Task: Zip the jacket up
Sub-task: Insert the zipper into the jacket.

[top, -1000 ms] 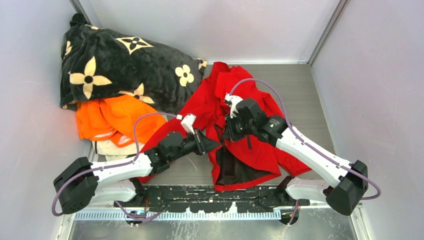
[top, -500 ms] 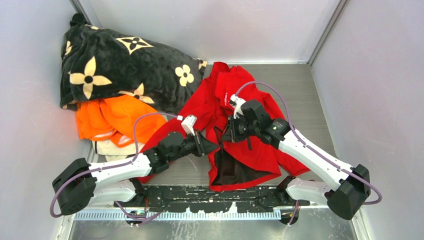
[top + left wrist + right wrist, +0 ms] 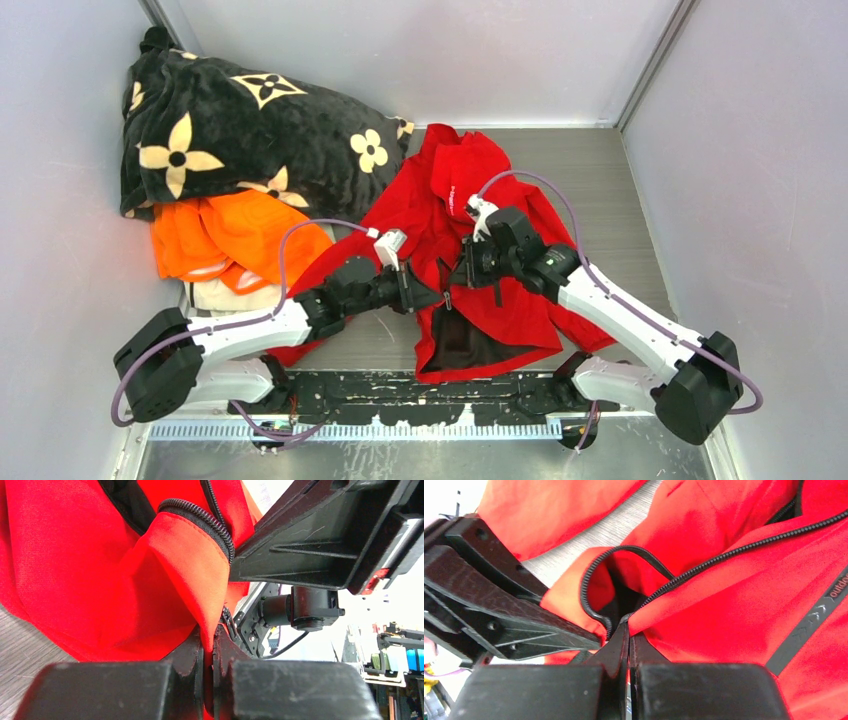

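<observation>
The red jacket (image 3: 490, 320) lies open on the grey table (image 3: 610, 190), its dark lining (image 3: 462, 345) showing near the hem. My left gripper (image 3: 428, 297) is shut on the jacket's left front edge; in the left wrist view its jaws (image 3: 209, 641) pinch a fold of red cloth beside the black zip teeth (image 3: 222, 527) and a small dark slider (image 3: 230, 622). Facing it a few centimetres away, my right gripper (image 3: 463, 274) is shut on the right front edge. In the right wrist view its jaws (image 3: 629, 632) clamp where the zip teeth (image 3: 724, 557) end.
A black flower-patterned blanket (image 3: 240, 130) fills the back left, with an orange garment (image 3: 230, 240) and a pale cloth (image 3: 225, 298) below it. Grey walls close in on three sides. The arms' black base plate (image 3: 400, 395) runs along the near edge.
Both grippers have shifted slightly toward the near edge, staying shut on the front edges. The jacket's lower half lies much as before.
</observation>
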Action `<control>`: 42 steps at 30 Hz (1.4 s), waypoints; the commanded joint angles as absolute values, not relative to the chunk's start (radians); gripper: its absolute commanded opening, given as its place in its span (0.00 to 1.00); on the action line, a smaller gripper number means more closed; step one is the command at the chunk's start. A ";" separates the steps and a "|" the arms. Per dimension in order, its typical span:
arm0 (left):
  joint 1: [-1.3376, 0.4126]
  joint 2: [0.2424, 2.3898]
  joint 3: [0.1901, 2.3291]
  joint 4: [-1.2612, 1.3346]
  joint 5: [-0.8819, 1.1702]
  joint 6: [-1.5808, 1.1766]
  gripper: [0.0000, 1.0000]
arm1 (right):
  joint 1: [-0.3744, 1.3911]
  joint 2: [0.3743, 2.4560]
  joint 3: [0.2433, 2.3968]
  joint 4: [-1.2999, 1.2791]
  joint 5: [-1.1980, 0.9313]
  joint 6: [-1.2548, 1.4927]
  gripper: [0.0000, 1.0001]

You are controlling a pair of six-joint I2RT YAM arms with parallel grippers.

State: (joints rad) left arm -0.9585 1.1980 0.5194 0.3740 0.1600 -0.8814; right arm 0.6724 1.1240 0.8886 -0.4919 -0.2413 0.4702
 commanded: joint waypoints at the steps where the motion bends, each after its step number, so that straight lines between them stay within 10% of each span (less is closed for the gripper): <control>1: -0.951 1.158 0.506 0.385 0.257 -0.871 0.00 | 0.634 1.045 0.855 -0.409 -0.166 0.459 0.01; 42: -0.926 1.389 0.557 0.493 0.530 -0.850 0.00 | 0.630 0.970 0.735 -0.149 -0.247 0.410 0.01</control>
State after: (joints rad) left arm -0.9104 1.4014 0.5175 0.5541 0.3981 -0.9253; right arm 0.6456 1.0019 0.6750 -0.2695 -0.3458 0.5117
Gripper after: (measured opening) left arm 0.054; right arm 0.038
